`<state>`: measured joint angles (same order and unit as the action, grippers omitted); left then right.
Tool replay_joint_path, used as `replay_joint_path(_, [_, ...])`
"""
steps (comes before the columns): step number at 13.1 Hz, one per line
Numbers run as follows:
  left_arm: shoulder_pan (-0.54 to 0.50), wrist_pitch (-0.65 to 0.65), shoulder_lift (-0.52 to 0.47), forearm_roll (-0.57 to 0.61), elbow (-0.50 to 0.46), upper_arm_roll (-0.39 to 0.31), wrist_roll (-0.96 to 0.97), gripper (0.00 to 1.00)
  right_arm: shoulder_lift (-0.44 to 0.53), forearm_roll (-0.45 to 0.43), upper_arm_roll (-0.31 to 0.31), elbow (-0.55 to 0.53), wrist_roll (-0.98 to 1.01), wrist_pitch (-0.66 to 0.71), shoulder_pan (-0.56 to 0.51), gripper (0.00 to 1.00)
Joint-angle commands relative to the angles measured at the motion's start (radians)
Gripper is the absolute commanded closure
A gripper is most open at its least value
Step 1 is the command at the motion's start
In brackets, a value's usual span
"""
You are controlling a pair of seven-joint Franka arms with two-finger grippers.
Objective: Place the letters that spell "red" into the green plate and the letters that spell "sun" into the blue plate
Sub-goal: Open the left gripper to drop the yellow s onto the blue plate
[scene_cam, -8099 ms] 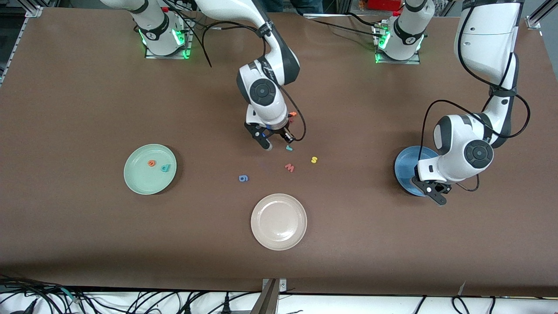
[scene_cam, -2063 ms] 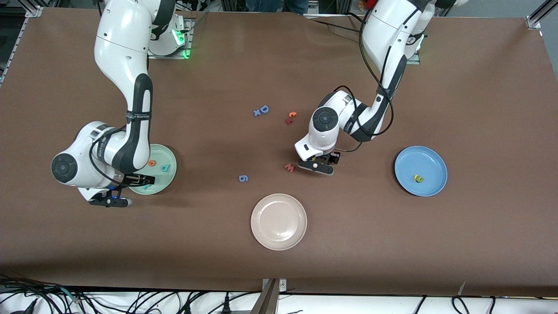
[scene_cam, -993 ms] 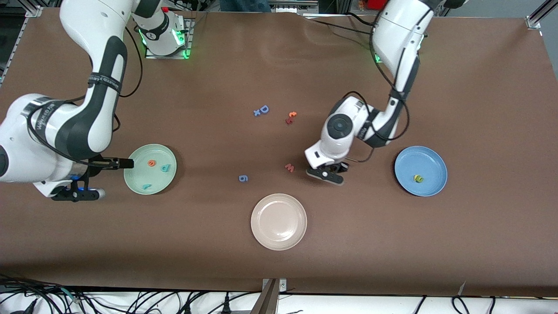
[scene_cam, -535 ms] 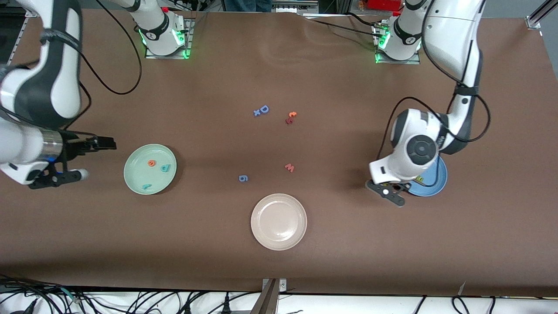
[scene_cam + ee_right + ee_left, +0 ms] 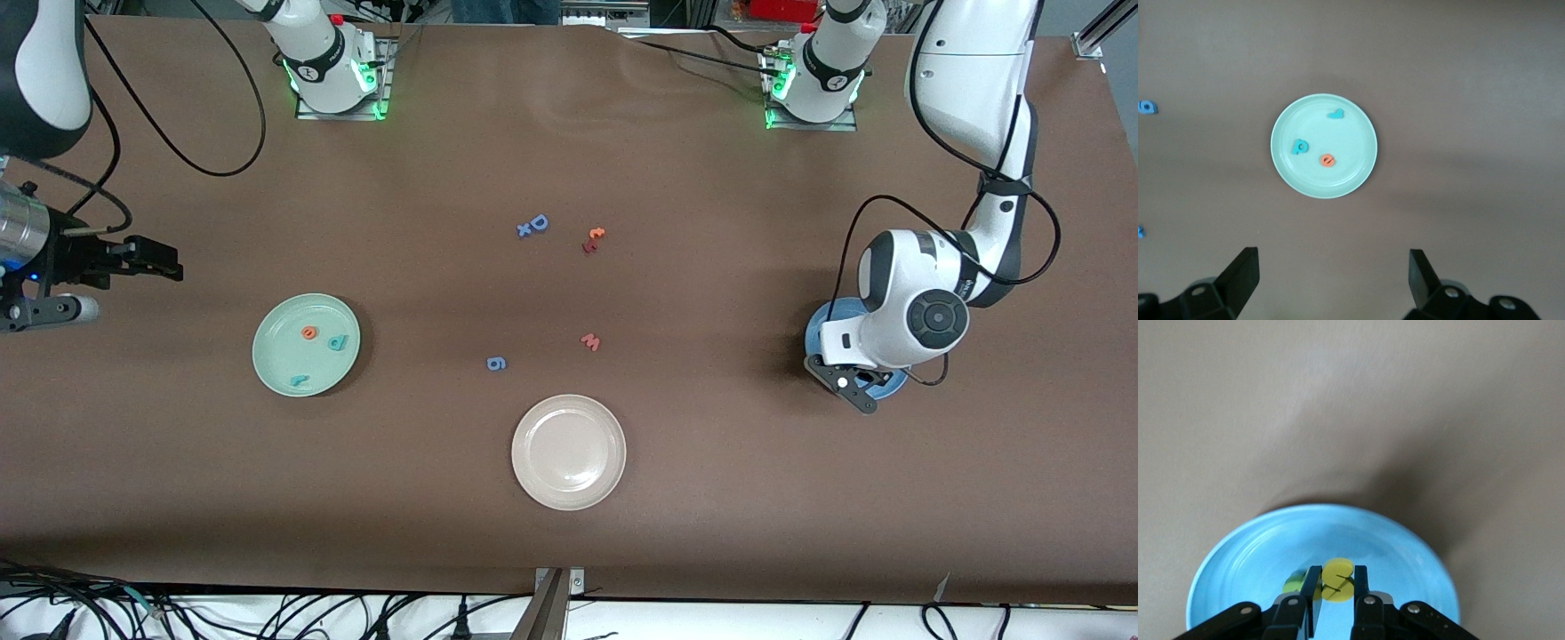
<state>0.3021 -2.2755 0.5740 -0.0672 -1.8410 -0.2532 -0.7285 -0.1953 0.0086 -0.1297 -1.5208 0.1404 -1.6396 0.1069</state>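
1. Front view, change: the left gripper (image 5: 852, 388) has travelled from the middle of the table, beside the red "w" (image 5: 590, 341), to hang over the blue plate (image 5: 822, 324). The yellow "s" is gone from the table. The right gripper (image 5: 84, 284) has pulled up and away from the green plate (image 5: 276, 356), which now holds the orange "e" (image 5: 308, 333), teal "d" (image 5: 337, 342) and teal "r" (image 5: 300, 381). "Red" looks complete; "sun" is still under way.
2. Left wrist view: the fingers (image 5: 1313, 587) are pressed on the yellow "s" (image 5: 1337, 579), pinched by its edges, flat face up to the camera, long axis running out past the fingertips. The light green "u" (image 5: 1295, 583) lies in the plate just beside one fingertip.
3. Right wrist view: the fingers (image 5: 1241, 273) are spread wide and empty, the green plate well ahead of them.
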Motion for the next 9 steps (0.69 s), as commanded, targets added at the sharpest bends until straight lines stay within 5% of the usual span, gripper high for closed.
replay_joint_path(1, [-0.017,0.002,-0.025,-0.031,-0.02,0.0,-0.068,0.53,0.173,-0.024,0.045,-0.272,-0.031,-0.196,-0.048,0.01])
replay_joint_path(2, [-0.017,0.002,-0.023,-0.031,-0.018,0.0,-0.068,0.01,0.192,-0.024,0.079,-0.316,-0.031,-0.222,-0.083,0.01])
replay_joint_path(6, [-0.017,0.007,-0.037,-0.035,-0.007,0.002,-0.054,0.0,0.221,-0.019,0.097,-0.312,-0.056,-0.097,-0.096,0.0])
replay_joint_path(9, [-0.017,0.141,-0.115,-0.082,0.041,0.0,-0.051,0.0,0.214,-0.015,0.099,-0.314,-0.056,-0.17,-0.092,0.0])
